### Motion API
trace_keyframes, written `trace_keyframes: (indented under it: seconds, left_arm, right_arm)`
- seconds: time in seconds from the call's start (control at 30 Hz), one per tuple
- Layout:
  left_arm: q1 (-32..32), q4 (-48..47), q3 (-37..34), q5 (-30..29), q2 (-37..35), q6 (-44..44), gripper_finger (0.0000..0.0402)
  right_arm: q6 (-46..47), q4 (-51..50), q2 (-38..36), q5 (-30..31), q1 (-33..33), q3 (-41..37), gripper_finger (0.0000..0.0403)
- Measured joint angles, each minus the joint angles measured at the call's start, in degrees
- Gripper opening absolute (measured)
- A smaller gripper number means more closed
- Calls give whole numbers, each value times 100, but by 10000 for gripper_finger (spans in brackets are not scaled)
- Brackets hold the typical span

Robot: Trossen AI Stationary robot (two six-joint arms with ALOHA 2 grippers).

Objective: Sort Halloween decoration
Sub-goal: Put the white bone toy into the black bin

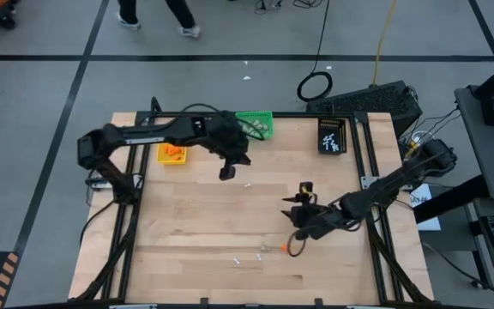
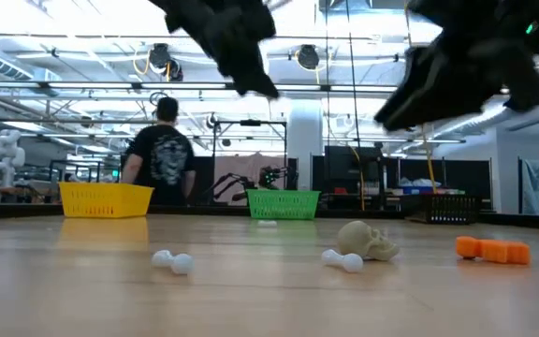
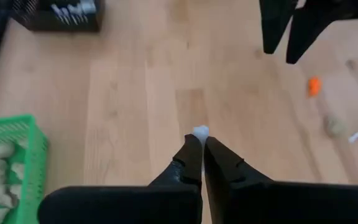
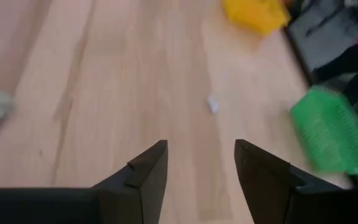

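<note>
The left gripper (image 3: 202,142) hung shut above a white stick (image 3: 200,130) beside the green bin (image 1: 255,123); the right gripper (image 4: 199,155) hovered open above the tabletop (image 1: 187,232).

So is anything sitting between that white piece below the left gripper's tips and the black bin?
Nothing visible. Only bare table lies between the white piece below the left gripper and the black bin. The right gripper hangs off to one side of that line.
</note>
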Motion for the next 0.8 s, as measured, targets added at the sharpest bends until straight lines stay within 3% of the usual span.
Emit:
trace_keyframes:
  seconds: [0.23,0.4,0.67,0.8]
  left_arm:
    - [-630,776,-459,-709,-795,-1166,0]
    - [-1203,2029,-1153,-1245,-1127,-1802,0]
    - [-2132,5363,-2611,-2270,-1173,-2131,0]
    - [-2519,6982,-3317,-2839,-1127,-2106,0]
  right_arm:
    - [-1009,-1,-741,502,288,-2,171]
    - [-1614,658,-838,481,267,-96,171]
    - [-2391,3458,-562,359,227,-1079,171]
    - [-2513,3980,-461,488,220,-1220,171]
